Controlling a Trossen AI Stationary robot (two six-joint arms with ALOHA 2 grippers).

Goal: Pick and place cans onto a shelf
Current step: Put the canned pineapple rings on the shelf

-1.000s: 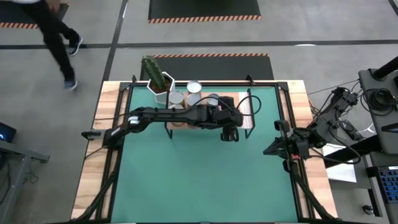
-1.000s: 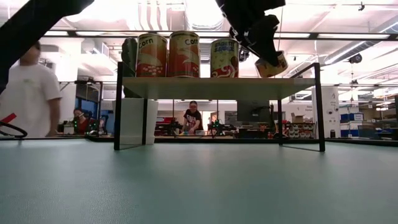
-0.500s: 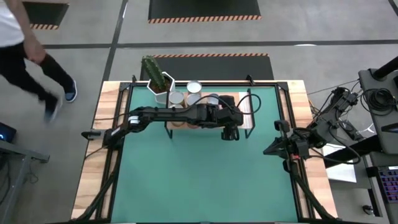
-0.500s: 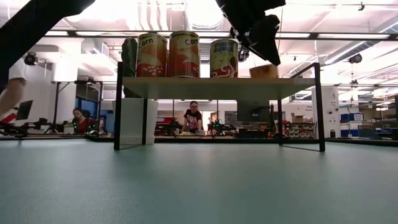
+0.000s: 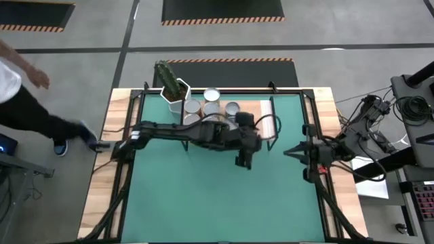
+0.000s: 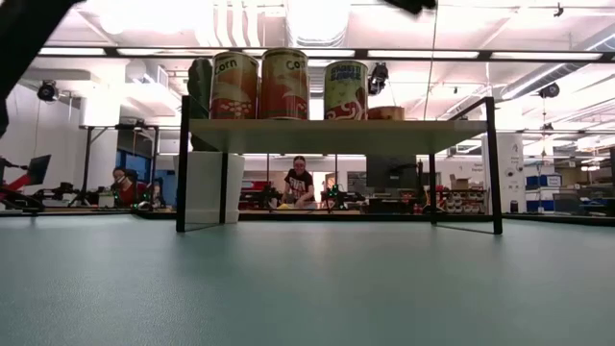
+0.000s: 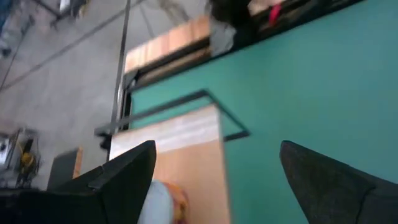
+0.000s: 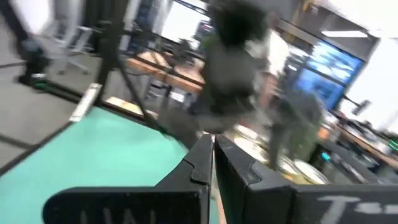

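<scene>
On the shelf (image 5: 266, 108) at twelve o'clock stand the cans (image 5: 211, 95). Left gripper (image 5: 244, 157), fingers wide and empty, hangs just off its front edge; right gripper (image 5: 290, 151), pinched shut, waits at three o'clock. Placement looks done; next needs another can.

I see cans (image 6: 282, 85) with glossy printed paper labels and bare silvery metal tops, shelf (image 6: 336, 135) of pale matt wood on thin black metal frame, mat (image 5: 217, 190) smooth matt green, table (image 5: 102, 169) edge light wood planks.
</scene>
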